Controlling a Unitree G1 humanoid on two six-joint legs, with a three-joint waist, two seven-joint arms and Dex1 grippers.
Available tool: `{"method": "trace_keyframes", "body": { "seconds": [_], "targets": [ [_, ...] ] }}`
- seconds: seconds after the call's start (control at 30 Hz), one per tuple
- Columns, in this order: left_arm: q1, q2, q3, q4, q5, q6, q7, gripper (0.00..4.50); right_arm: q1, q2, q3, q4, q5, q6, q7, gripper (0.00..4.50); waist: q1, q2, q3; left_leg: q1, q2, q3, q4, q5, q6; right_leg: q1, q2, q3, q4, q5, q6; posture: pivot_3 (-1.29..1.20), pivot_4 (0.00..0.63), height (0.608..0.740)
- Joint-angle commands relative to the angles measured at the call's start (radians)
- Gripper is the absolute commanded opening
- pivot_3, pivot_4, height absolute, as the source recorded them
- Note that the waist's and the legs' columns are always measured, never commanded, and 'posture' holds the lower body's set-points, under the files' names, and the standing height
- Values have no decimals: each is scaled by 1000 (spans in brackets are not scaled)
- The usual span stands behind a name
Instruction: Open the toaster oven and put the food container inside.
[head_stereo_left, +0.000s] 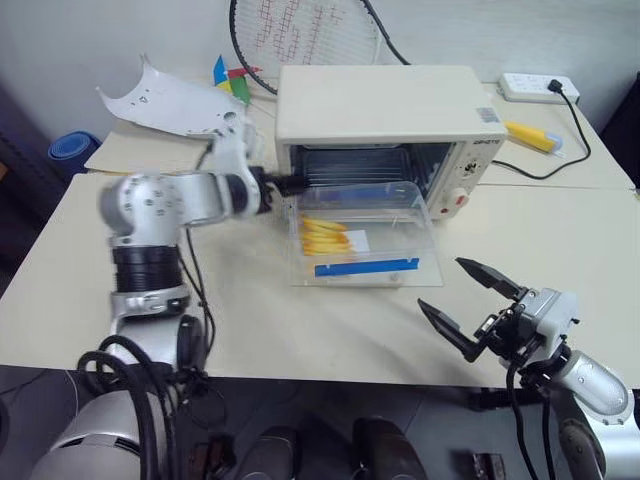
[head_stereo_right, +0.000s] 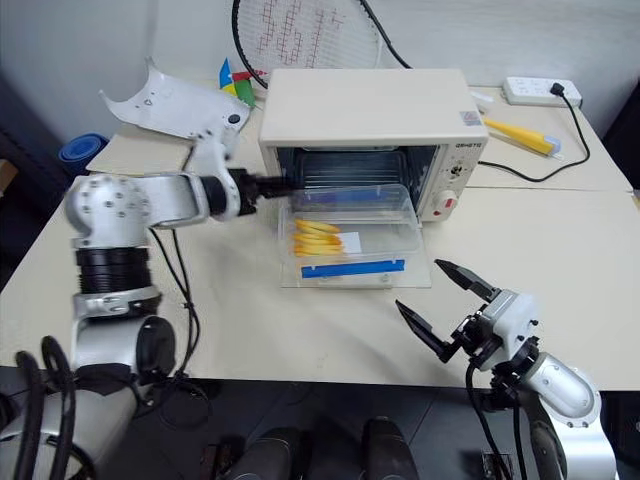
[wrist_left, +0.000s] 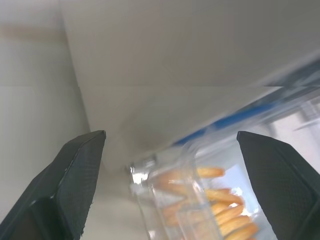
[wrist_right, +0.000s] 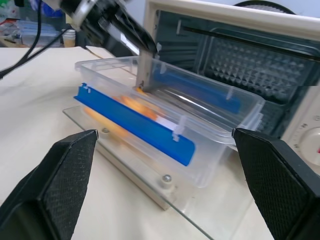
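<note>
The cream-white toaster oven (head_stereo_left: 380, 105) stands at the back of the table with its glass door (head_stereo_left: 432, 272) dropped flat. The clear food container (head_stereo_left: 365, 235), with blue clips and yellow-orange strips inside, rests on that door, its far side at the oven's mouth. My left gripper (head_stereo_left: 290, 185) is at the container's far left corner, beside the oven's left front edge. In the left wrist view its fingers (wrist_left: 80, 170) stand wide apart with the container's corner (wrist_left: 210, 200) between them, untouched. My right gripper (head_stereo_left: 441, 283) hovers open near the table's front, right of the door.
A white curved plastic shell (head_stereo_left: 165, 105) lies at the back left, with a racket (head_stereo_left: 300, 35) leaning on the wall behind the oven. A power strip (head_stereo_left: 538, 88), its black cable and a yellow object (head_stereo_left: 530, 135) lie to the oven's right.
</note>
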Motion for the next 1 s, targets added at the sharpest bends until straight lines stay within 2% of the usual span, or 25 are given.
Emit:
{"method": "trace_keyframes", "body": {
  "seconds": [0.03,0.07,0.13,0.2,0.27,0.47,0.53,0.57,0.6,0.83,1.0],
  "targets": [
    [72,167,-50,-129,-62,-26,-307,4467,-3,-45,-55,-53,78,53,21,4500,-3,0,0,0,0,0,0,0,0,0,0,0,0,0,0,0,150,740],
    [91,209,-78,-147,-57,-38,-365,4467,-1,-55,-58,-57,86,65,29,4500,-6,0,0,0,0,0,0,0,0,1,0,0,0,0,0,0,150,740],
    [219,386,-188,-210,66,-288,-644,4500,21,-103,-48,-73,118,133,67,4114,-9,0,0,0,0,-1,-1,0,0,1,0,0,-1,0,0,0,150,740],
    [359,510,-258,-260,169,-566,-912,4076,35,-148,-13,-82,106,185,102,3592,-14,1,0,1,0,-1,-2,0,0,2,-1,0,-1,0,-1,0,150,740],
    [468,545,-297,-297,216,-732,-1053,3580,23,-169,38,-71,59,205,114,2933,-13,2,0,1,1,0,-3,0,0,2,-1,0,-4,-1,-2,0,150,740],
    [570,360,-356,-369,220,-771,-1006,1651,-121,-149,158,30,-66,228,83,813,16,1,0,-1,1,-2,1,-1,4,5,-2,-1,-8,0,-2,0,150,740],
    [578,278,-387,-364,242,-790,-963,1059,-186,-135,183,75,-95,229,71,174,13,1,0,-4,0,-2,2,-1,5,2,-2,-1,-8,1,-1,0,150,740],
    [569,235,-396,-350,251,-775,-923,747,-218,-129,196,98,-115,225,69,0,12,1,0,-5,0,-2,2,-1,5,2,-2,-1,-8,1,-1,0,150,740],
    [560,204,-400,-336,261,-756,-889,432,-241,-125,206,116,-127,225,71,0,12,1,0,-7,0,-2,2,-1,5,0,-2,-2,-7,1,-1,0,150,740],
    [476,-21,-339,-162,357,-838,-650,432,-456,-37,243,288,-195,203,37,0,8,1,0,-8,0,-1,7,-1,4,-2,-1,-2,-2,1,-1,0,150,740],
    [398,-120,-301,-52,399,-905,-548,432,-617,14,246,456,-259,168,-11,0,9,1,0,-9,0,-2,10,-1,4,-2,-1,-3,-1,1,0,0,150,740]
  ]
}}
